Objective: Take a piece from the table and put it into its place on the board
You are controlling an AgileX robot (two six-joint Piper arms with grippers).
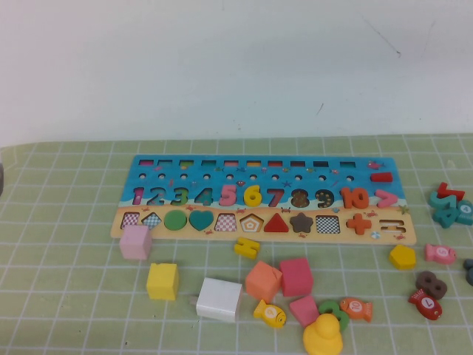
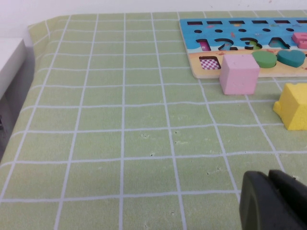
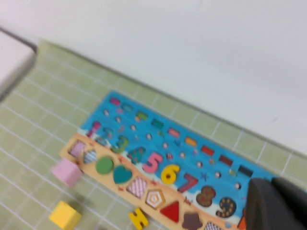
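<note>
Neither arm shows in the high view. The left gripper (image 2: 276, 201) hovers low over the table (image 2: 120, 143), the pink cube (image 2: 239, 74) ahead of it, touching the board (image 2: 288, 28). The right gripper (image 3: 278, 206) hangs high, back from the board. Both grippers' fingers are shut. Left looks nearer.

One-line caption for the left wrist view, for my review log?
Left gripper low over the green grid cloth, pink cube touching the puzzle board's edge, yellow cube nearby.

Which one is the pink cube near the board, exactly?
Find the blue number board, then its near left corner. The pink cube sits right against that edge, paler than the other pink blocks and away from the pile. The left gripper and right gripper are away.
</note>
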